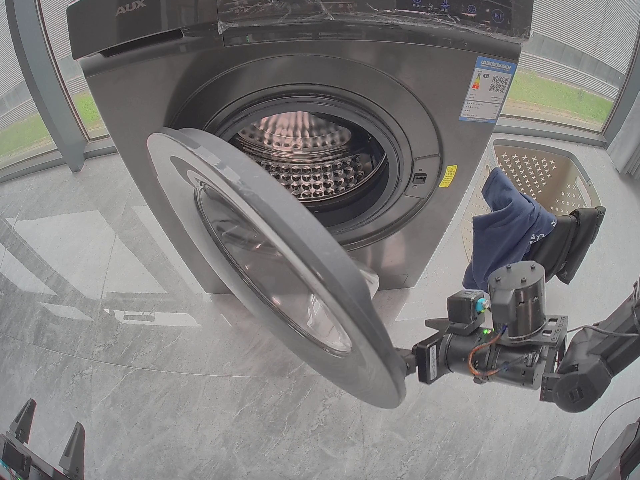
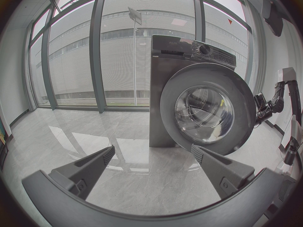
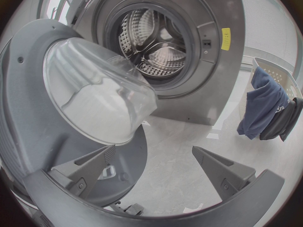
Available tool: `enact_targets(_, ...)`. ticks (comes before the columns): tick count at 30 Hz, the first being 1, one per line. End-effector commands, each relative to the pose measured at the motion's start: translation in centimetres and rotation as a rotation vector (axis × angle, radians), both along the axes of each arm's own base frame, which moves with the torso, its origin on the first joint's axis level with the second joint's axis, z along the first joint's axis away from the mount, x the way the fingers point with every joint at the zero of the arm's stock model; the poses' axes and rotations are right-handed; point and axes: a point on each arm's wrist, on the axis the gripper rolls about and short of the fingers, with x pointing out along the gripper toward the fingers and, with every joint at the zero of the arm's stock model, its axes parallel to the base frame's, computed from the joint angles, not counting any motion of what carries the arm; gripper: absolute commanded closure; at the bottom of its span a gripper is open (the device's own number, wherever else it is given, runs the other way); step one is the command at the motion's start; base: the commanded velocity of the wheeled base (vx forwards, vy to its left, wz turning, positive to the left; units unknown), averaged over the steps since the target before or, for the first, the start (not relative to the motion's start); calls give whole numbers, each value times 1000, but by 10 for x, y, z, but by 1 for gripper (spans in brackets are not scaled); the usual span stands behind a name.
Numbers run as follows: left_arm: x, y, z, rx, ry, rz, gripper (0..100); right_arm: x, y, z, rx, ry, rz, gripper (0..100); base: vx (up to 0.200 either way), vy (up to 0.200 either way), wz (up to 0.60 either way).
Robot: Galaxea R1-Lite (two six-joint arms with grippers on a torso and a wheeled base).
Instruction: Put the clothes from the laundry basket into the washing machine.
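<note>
Beyond the right gripper's (image 3: 153,148) jaws, the washing machine (image 1: 433,81) is brushed dark grey with a glossy black control panel (image 1: 167,15). Its drum (image 3: 151,48) is bright steel, dimpled and pierced by rows of small holes. The door (image 3: 28,111) beside 1 jaw is mid-grey around clear glass. By the opening is 1 yellow sticker (image 3: 225,39). Out past the other jaw, the laundry basket (image 3: 277,74) is cream with star-shaped cut-outs. It carries 2 pieces: the blue garment (image 3: 262,107) and the black garment (image 3: 281,120). Between the jaws the floor (image 3: 176,171) is pale grey, faintly veined. The left gripper (image 2: 152,148) and the right are dark grey, with cross-hatched pads (image 3: 109,153).
</note>
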Motion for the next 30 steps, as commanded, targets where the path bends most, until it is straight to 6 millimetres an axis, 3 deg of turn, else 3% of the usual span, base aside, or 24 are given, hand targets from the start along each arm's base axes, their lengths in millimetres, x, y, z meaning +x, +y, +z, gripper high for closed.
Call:
enact_targets(1, 1, 0, -4, 1, 9, 0, 0, -29, 3, 3, 0, 4, 84, 0, 0, 0, 0)
enact_targets(5, 1, 0, -4, 1, 9, 0, 0, -40, 1, 5, 2, 4, 108, 0, 0, 0, 0)
enact_targets(11, 1, 0, -4, 1, 9, 0, 0, -30, -5, 7, 7, -6, 60, 0, 0, 0, 0)
enact_targets(12, 1, 0, -4, 1, 9, 0, 0, -14, -12, 8, 13, -11, -7, 0, 0, 0, 0)
enact_targets(17, 1, 0, -4, 1, 9, 0, 0, 24, -17, 3, 19, -21, -98, 0, 0, 0, 0)
enact_targets(23, 1, 0, -4, 1, 9, 0, 0, 34, -1, -3, 18, -19, -75, 0, 0, 0, 0)
enact_targets(30, 1, 0, -4, 1, 9, 0, 0, 14, 31, -5, 20, -15, 47, 0, 0, 0, 0)
